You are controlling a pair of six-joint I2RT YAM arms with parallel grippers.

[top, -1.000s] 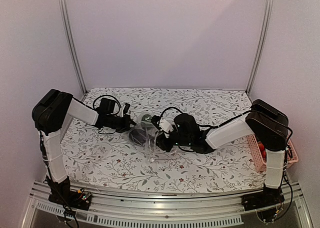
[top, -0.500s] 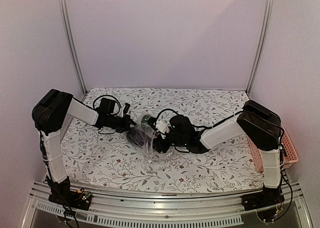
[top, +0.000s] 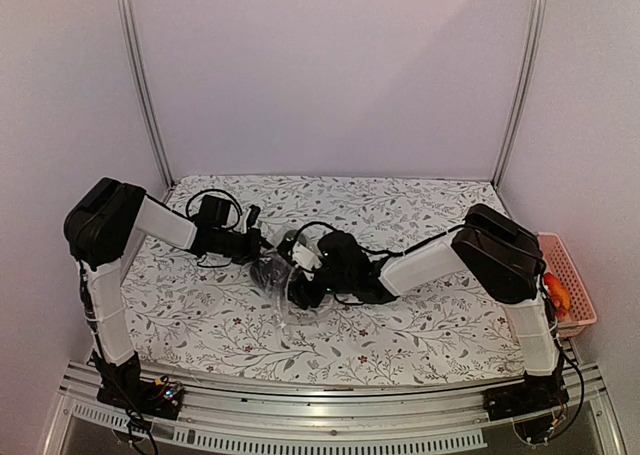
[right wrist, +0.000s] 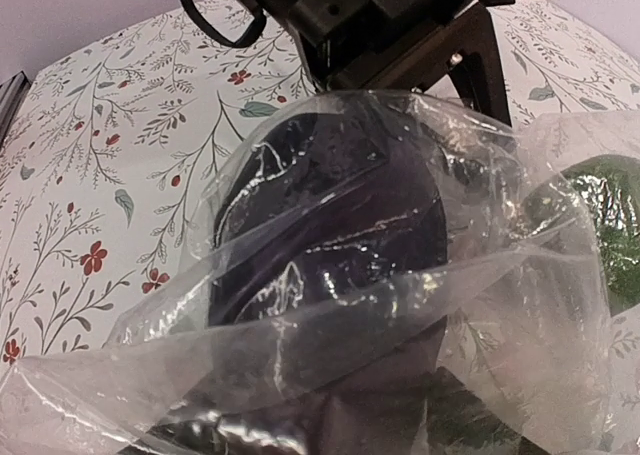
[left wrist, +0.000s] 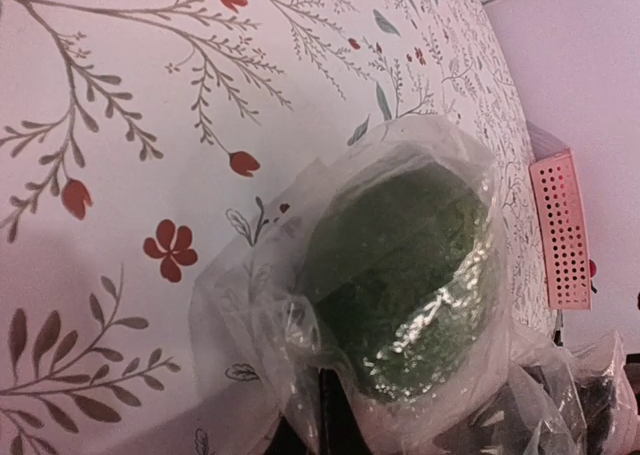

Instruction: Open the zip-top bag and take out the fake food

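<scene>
Both arms reach in from the near edge of the worktop (top: pixel 400 340), whose cloth has a leaf and flower print, and they meet at its middle, where the bag (top: pixel 283 283) lies crumpled between them. The right pincer (top: pixel 298 290) is at the bag's right side with clear film pressed close over its camera; its fingers, seen faintly through the plastic, are apart. Through that film a dark purple piece (right wrist: pixel 330 235) shows inside the bag, and beside it, at the right edge of that view, a green piece (left wrist: pixel 410 275), bumpy and rounded, wrapped tight in the plastic. Just beyond the bag the left pincer (top: pixel 260 252) is closed, clamped on the bag's left edge, where the film gathers into folds at its fingers. Well apart, against the right side of the worktop, a pink basket (top: pixel 572 275) holds an orange piece (top: pixel 558 295)
</scene>
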